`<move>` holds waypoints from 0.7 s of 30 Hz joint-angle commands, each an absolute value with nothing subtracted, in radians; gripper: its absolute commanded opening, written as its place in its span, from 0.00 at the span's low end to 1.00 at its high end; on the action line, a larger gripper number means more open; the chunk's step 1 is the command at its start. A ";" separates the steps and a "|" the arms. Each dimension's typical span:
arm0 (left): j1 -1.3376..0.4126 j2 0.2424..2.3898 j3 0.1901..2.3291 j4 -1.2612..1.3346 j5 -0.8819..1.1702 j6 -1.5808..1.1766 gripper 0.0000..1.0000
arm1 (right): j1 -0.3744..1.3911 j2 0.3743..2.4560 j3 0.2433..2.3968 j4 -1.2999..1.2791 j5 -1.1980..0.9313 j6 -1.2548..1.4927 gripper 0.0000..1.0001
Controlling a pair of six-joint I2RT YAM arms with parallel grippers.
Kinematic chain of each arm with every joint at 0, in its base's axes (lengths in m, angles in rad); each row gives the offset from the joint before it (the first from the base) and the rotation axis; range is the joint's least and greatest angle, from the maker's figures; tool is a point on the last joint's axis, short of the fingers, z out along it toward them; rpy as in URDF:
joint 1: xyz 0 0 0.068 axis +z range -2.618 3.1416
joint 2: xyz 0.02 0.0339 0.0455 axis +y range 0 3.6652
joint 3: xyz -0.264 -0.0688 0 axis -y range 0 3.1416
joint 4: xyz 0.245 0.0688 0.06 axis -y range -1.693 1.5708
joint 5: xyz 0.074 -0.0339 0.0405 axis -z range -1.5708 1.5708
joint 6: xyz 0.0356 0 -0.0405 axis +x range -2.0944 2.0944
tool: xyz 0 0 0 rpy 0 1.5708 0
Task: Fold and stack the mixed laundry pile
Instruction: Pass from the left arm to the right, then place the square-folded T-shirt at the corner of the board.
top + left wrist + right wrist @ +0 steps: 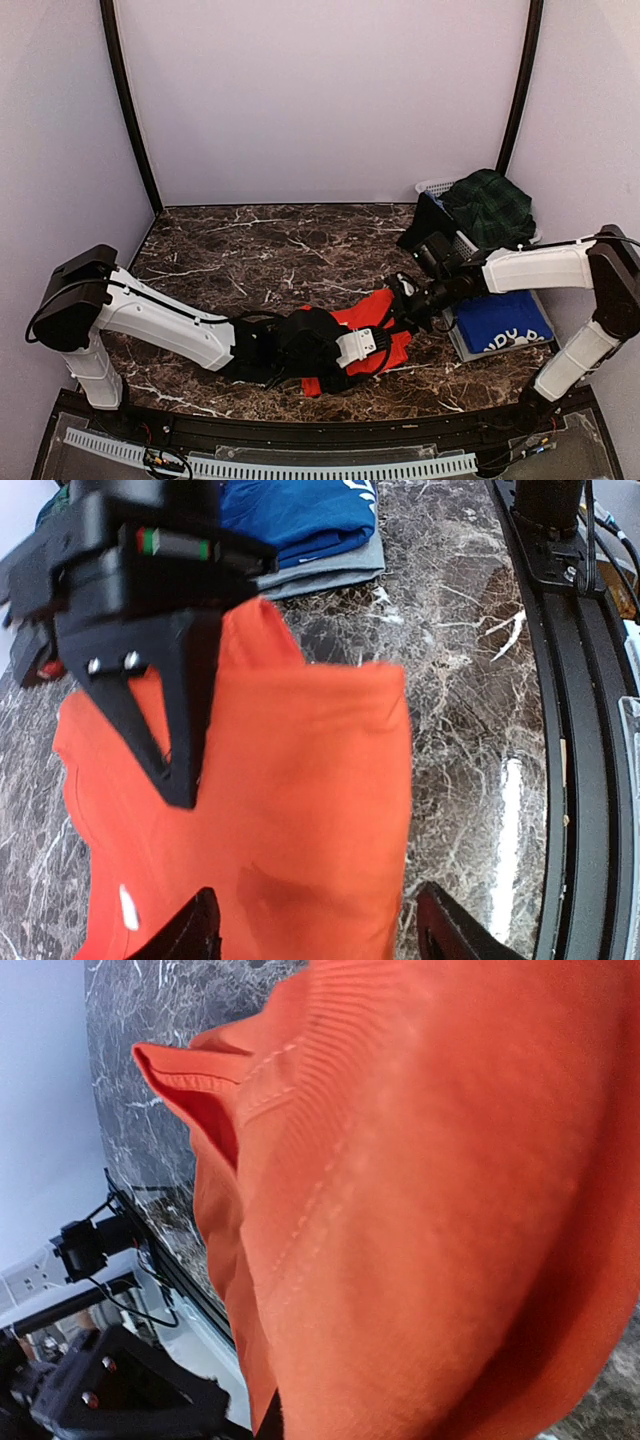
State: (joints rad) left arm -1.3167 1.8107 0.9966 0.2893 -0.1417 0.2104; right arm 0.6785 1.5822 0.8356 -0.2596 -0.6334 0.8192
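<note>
Left gripper (325,932) has its jaws spread wide, one black fingertip on each side of the front part of the red T-shirt (300,810), hovering just over it with nothing in them. The right gripper (401,304) is closed down tight, pinching the shirt along its far right edge. You can't see its fingers at all from its own wrist camera though, because orange fabric is bunched up right against the lens. The left wrist camera shows one wedge-shaped black finger of it pointing down onto the cloth. The shirt sits towards the front edge of the worktop (260,250), a bit right of the middle, folded into a rough rectangle. It's soft knit cotton with a ribbed band and a stitched hem showing up close. From the top camera both arms cover most of it, so only bits of red peek out. There's a darker patch near its front end, and I can't tell if that's shadow or a mark, plus a tiny white fleck beside it. The worktop is glossy dark brown marble with white veins. Over by the right edge a folded blue T-shirt (500,320) with white print lies on a folded grey garment (460,345), the print partly cut off by the right arm. In the back right corner a green tartan skirt (490,205) is heaped on a white slotted plastic basket (434,187), which is mostly hidden under it.
</note>
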 commanded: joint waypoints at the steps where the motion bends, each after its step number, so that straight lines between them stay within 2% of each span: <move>1: -1.321 1.728 0.958 0.309 -0.155 0.175 0.68 | 0.666 1.452 0.863 -0.594 -0.495 0.683 0.00; 11: -1.321 1.705 0.871 0.394 -0.147 0.170 0.69 | 0.568 1.143 0.981 -1.025 -0.184 0.591 0.00; 17: -1.321 1.698 0.869 0.389 -0.127 0.170 0.70 | 0.536 1.129 1.118 -1.224 0.007 0.532 0.00; 21: -1.321 1.687 0.863 0.394 -0.107 0.155 0.70 | 0.523 1.136 1.162 -1.241 0.064 0.510 0.00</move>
